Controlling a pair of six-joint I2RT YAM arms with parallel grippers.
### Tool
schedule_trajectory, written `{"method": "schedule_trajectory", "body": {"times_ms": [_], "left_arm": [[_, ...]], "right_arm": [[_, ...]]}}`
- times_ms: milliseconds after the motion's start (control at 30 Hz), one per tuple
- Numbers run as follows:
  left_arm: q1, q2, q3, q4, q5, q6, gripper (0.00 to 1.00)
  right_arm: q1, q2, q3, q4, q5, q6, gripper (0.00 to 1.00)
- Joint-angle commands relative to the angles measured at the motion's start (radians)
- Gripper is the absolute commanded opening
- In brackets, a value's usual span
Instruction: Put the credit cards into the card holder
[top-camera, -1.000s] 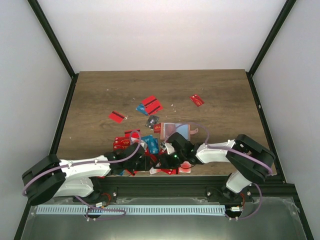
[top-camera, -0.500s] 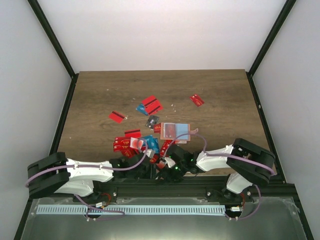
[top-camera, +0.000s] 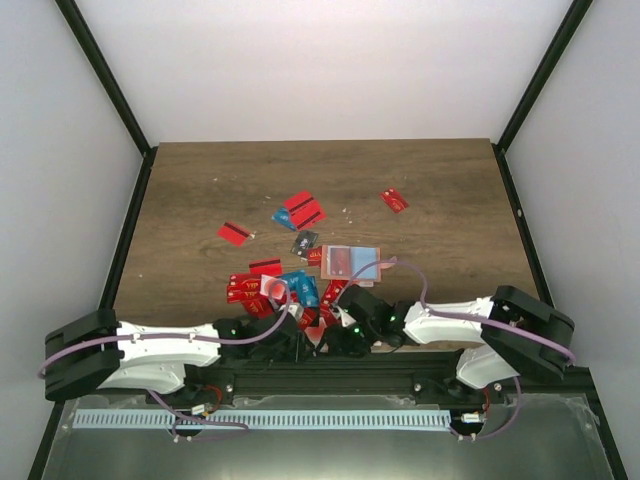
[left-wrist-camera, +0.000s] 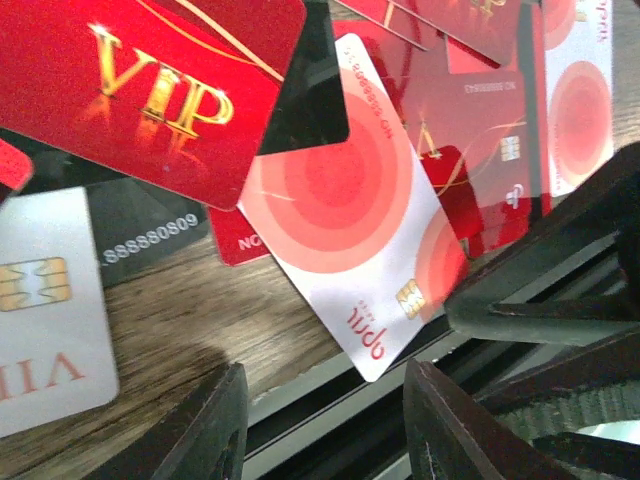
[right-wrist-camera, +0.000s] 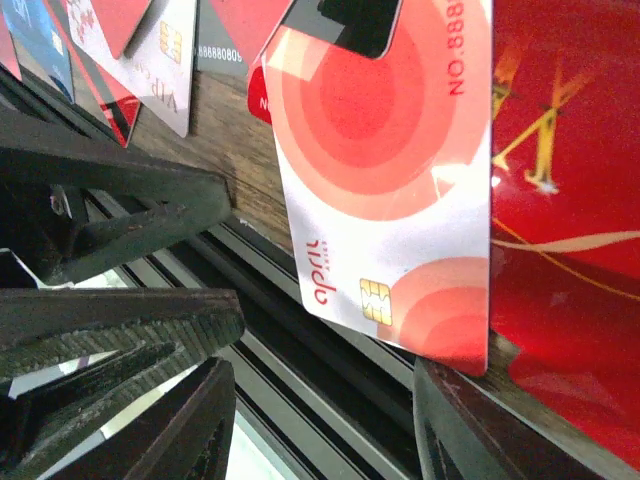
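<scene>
Many credit cards (top-camera: 290, 290) lie heaped at the table's near middle, mostly red, some blue. A white card with red circles (left-wrist-camera: 340, 200) lies with one corner over the near table edge; it also shows in the right wrist view (right-wrist-camera: 390, 170). The tan card holder (top-camera: 366, 262) lies flat just behind the heap, with a red card on or in it. My left gripper (top-camera: 300, 335) (left-wrist-camera: 325, 430) is open and empty, low at the edge below that white card. My right gripper (top-camera: 338, 335) (right-wrist-camera: 325, 430) is open and empty, facing it from the other side.
A dark metal rail (left-wrist-camera: 330, 400) runs along the table's near edge under both grippers. Loose red cards lie further back (top-camera: 303, 210), at back right (top-camera: 394, 200) and at left (top-camera: 234, 233). A dark grey card (top-camera: 304, 242) lies mid-table. Black frame posts and white walls enclose the table.
Both grippers have drawn back and down to the near table edge. The right arm's elbow has swung right, and the card holder now shows uncovered.
</scene>
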Motion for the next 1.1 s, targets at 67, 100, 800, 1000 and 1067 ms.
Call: {"method": "schedule_trajectory", "body": {"times_ms": [67, 100, 800, 1000, 1067], "left_arm": [[0.015, 0.008, 0.064, -0.132, -0.055, 0.072, 0.45], [0.021, 0.017, 0.071, -0.130, -0.054, 0.082, 0.44], [0.108, 0.119, 0.191, -0.215, -0.042, 0.183, 0.41], [0.106, 0.113, 0.148, -0.181, -0.004, 0.166, 0.41], [0.106, 0.113, 0.138, -0.168, 0.004, 0.162, 0.41]], "right_arm": [[-0.003, -0.012, -0.029, 0.047, 0.099, 0.085, 0.51], [-0.003, -0.012, -0.032, 0.046, 0.090, 0.085, 0.51], [-0.047, -0.193, -0.023, -0.042, 0.236, 0.001, 0.50], [-0.071, -0.051, 0.017, 0.041, 0.245, -0.070, 0.48], [-0.071, -0.017, 0.023, 0.061, 0.220, -0.079, 0.48]]}}
